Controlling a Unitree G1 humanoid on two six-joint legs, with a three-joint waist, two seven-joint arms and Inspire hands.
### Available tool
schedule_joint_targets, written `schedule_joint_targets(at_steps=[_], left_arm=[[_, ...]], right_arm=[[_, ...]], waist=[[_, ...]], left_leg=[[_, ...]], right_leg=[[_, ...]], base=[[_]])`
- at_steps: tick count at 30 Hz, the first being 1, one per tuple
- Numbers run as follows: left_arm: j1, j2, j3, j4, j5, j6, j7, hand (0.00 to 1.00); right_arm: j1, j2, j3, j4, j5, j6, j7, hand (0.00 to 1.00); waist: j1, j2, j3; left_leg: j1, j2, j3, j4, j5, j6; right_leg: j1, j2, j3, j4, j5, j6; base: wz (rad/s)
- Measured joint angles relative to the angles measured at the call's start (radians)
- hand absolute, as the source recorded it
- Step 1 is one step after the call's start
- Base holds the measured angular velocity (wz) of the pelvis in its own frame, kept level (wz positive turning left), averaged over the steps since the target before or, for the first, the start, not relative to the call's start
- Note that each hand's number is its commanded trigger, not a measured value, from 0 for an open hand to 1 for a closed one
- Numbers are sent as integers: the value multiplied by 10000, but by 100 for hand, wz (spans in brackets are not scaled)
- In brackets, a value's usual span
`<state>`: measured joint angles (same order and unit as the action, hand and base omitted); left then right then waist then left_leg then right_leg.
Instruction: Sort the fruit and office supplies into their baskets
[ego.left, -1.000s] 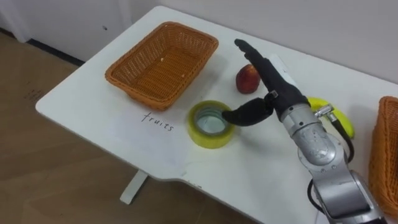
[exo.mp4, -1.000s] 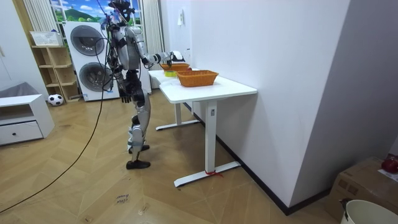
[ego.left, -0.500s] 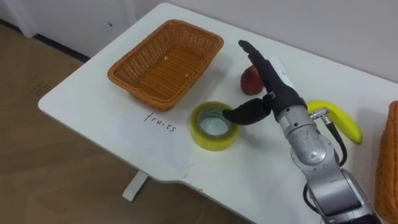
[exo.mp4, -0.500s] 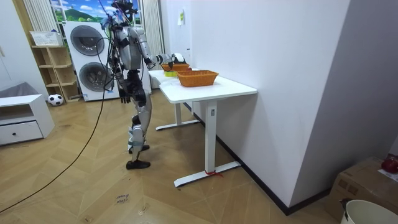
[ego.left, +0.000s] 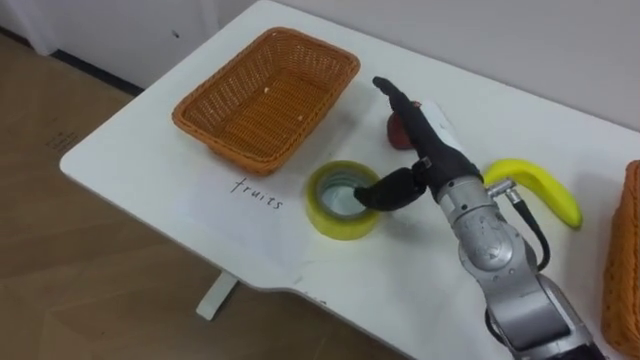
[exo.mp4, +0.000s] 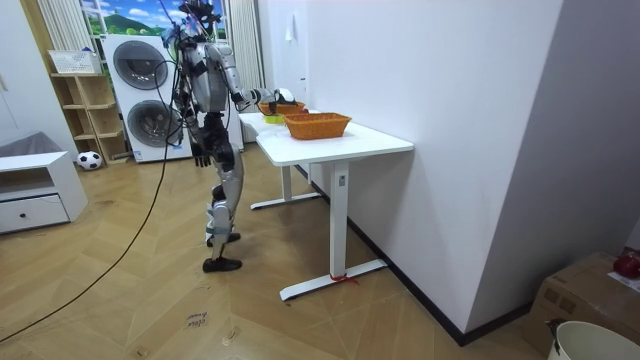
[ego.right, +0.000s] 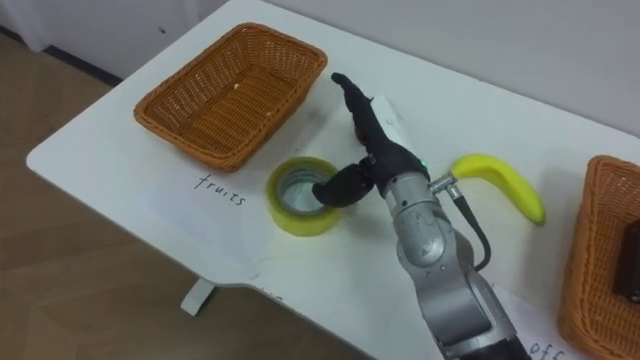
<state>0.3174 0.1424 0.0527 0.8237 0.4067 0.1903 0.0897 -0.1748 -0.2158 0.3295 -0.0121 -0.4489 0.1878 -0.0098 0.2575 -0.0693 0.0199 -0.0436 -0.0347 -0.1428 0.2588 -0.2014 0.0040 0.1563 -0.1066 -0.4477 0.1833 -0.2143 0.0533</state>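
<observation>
Wicker fruit basket (ego.left: 265, 90) near the tabletop's (ego.left: 150, 170) far left corner is found empty, apple (ego.left: 396, 131), banana (ego.left: 535, 185) and yellow tape roll (ego.left: 343, 200) are left unsorted mid-tabletop, and the right hand (ego.left: 432, 155) is held with its thumb over the tape roll, fingers straight, nothing grasped; the left hand (exo.mp4: 199, 157) is hung at the side.
</observation>
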Motion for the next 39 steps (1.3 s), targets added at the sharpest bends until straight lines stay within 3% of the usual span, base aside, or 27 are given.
schedule_joint_targets(at_steps=[6, 10, 19, 27, 32, 39], left_arm=[[-13, 20, 0, 9, -3, 0, -196, 0], [-29, 55, 1, 16, -3, -4, -295, 0], [-99, 144, 12, 16, 1, -75, -519, 0], [-148, 246, 8, 23, -2, -233, -623, 0], [-149, 242, 24, -11, -2, -206, -800, 0], [-345, 241, 51, -111, 46, 4, -1013, 0]], right_arm=[[1, -7, 145, 0, -359, -1, 173, 0], [-2, -17, 331, 1, -371, -2, 241, 0], [-1, -28, 509, 15, -961, -9, 572, 0], [-1, -40, 508, 17, -1090, -29, 631, 0], [1, -52, 508, 117, -1104, -19, 1076, 0], [1, -257, 408, 116, -1104, 288, 2045, 0]], waist=[[161, 24, -18], [274, 72, -86], [327, 60, -80], [477, -61, 5], [469, -151, -22], [459, -224, -84]], left_leg=[[18, 3, 13, 19, 0, 0], [30, 4, 16, 6, 18, -3], [28, 8, 27, -9, 50, -10], [18, 14, 38, -17, 54, -14], [3, 16, 42, -16, 53, -15], [-47, 25, 59, -18, 52, -16]], right_leg=[[18, 1, 1, 0, 0, 0], [23, 0, 3, -1, 0, 0], [20, -1, -1, 0, 0, 0], [10, 4, -51, 2, 0, 0], [-2, -1, -160, 5, 0, 0], [-3, 0, -234, 10, 0, 0]], base=[[0], [0], [0], [0], [0], [0]])
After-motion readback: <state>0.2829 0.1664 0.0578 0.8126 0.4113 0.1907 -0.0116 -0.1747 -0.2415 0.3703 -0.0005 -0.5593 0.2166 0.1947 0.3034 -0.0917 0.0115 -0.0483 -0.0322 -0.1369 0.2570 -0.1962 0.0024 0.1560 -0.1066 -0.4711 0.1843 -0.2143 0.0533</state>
